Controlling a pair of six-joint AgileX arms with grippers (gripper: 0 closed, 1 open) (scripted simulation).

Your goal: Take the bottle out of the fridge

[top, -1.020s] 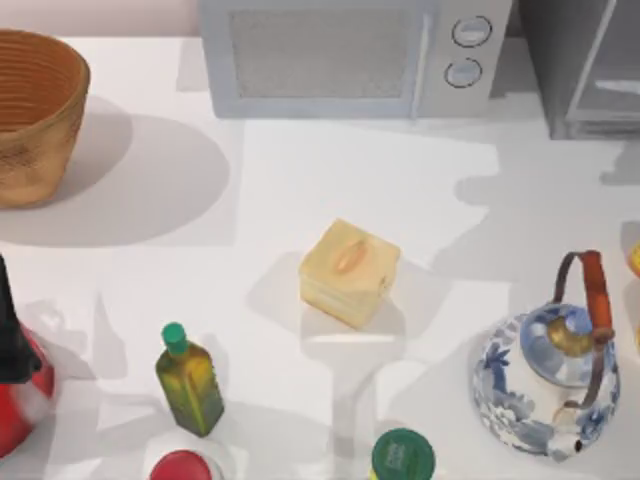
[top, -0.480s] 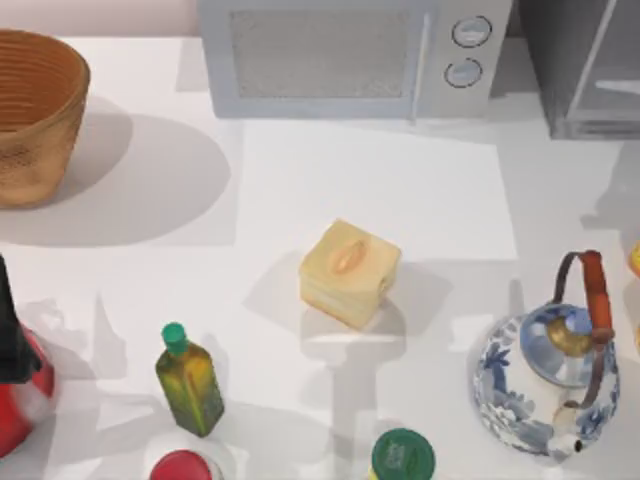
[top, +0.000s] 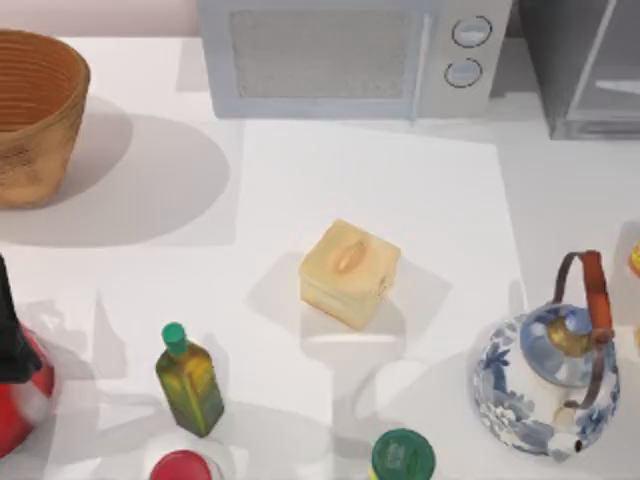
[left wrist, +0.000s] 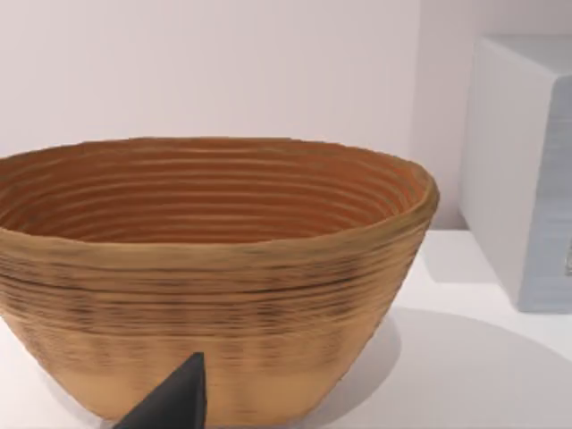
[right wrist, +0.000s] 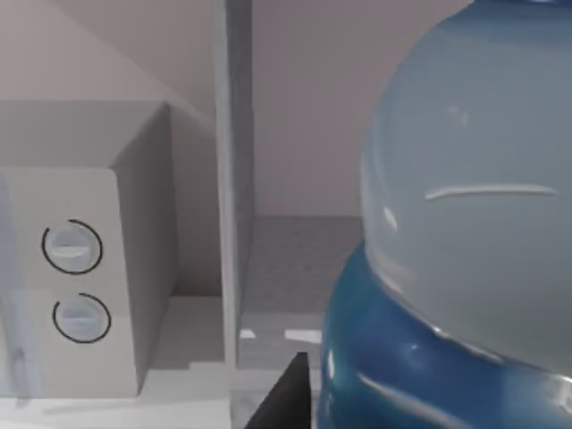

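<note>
The bottle [right wrist: 465, 223] looms very close in the right wrist view, with a pale see-through body over a deeper blue lower part. My right gripper [right wrist: 304, 404] is shut on it, and one dark finger [right wrist: 284, 399] lies against its side. Behind it stands the fridge [right wrist: 290, 259], a grey cabinet whose bare grey floor shows past a pale upright edge. From above, the fridge [top: 585, 70] sits at the table's far right corner. My left gripper [left wrist: 170, 407] hangs just in front of the woven basket [left wrist: 214, 268].
Along the back stands a light-grey microwave [top: 350, 55] with two knobs. A blue-and-white kettle [top: 550, 385] is front right, a yellow box [top: 348, 272] in the middle and an olive-green bottle [top: 190, 385] front left. The basket [top: 35, 110] is back left. Green [top: 402, 455] and red [top: 180, 467] lids line the front edge.
The shadow on the table by the fridge has shifted a little. Nothing on the table has moved.
</note>
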